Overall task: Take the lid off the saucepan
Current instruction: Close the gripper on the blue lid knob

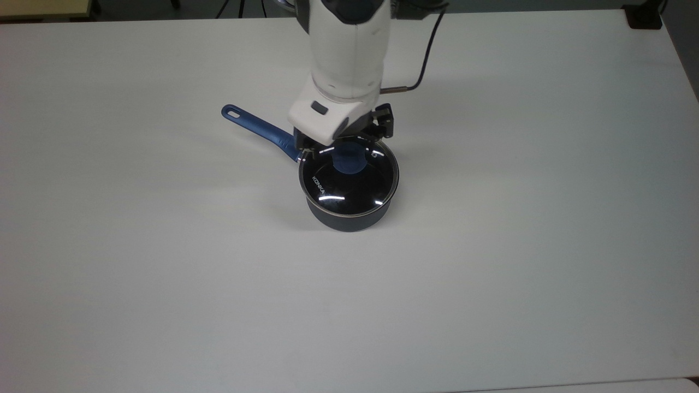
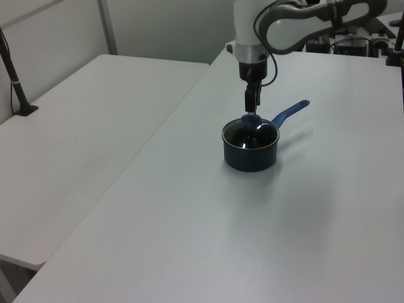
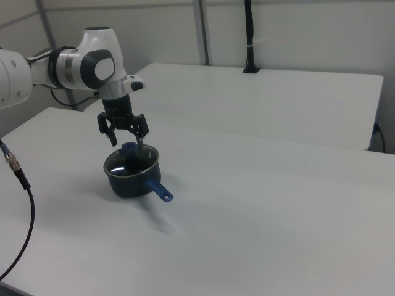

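Pincer [image 3: 127, 141]: fingers apart, poised over the blue knob [image 3: 129, 148], one finger on each side
Lid [image 1: 349, 176]: seated on the saucepan [image 1: 347, 219]
Saucepan: mid tabletop [image 1: 164, 262], handle [image 1: 261, 129] toward the top view's upper left

dark navy-black saucepan [image 1: 349, 219] with blue handle [image 1: 262, 129]; clear glass lid [image 1: 349, 183] rimmed in steel, blue knob [image 1: 349, 162], white "konka" lettering. white arm [image 1: 345, 65] with grey joints, black gripper [image 3: 126, 142], black cable [image 1: 423, 54]. plain white table [image 1: 491, 245].
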Controlling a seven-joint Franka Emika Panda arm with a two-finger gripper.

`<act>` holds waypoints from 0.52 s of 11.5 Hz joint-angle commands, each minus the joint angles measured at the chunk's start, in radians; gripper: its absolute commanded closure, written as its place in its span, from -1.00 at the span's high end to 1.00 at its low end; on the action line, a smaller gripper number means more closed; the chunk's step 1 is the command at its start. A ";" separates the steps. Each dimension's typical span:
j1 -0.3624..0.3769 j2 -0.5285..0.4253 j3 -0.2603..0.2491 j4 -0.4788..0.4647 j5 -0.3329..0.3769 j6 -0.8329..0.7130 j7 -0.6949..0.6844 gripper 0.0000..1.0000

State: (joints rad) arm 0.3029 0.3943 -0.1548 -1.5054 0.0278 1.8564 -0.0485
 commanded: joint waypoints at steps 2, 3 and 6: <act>0.024 0.028 -0.015 0.007 0.001 0.043 0.019 0.65; 0.024 0.028 -0.019 0.007 0.001 0.043 0.016 0.56; 0.025 0.028 -0.019 0.007 -0.015 0.040 0.015 0.22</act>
State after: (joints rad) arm 0.3145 0.4212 -0.1593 -1.5014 0.0269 1.8797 -0.0392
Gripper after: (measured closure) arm 0.278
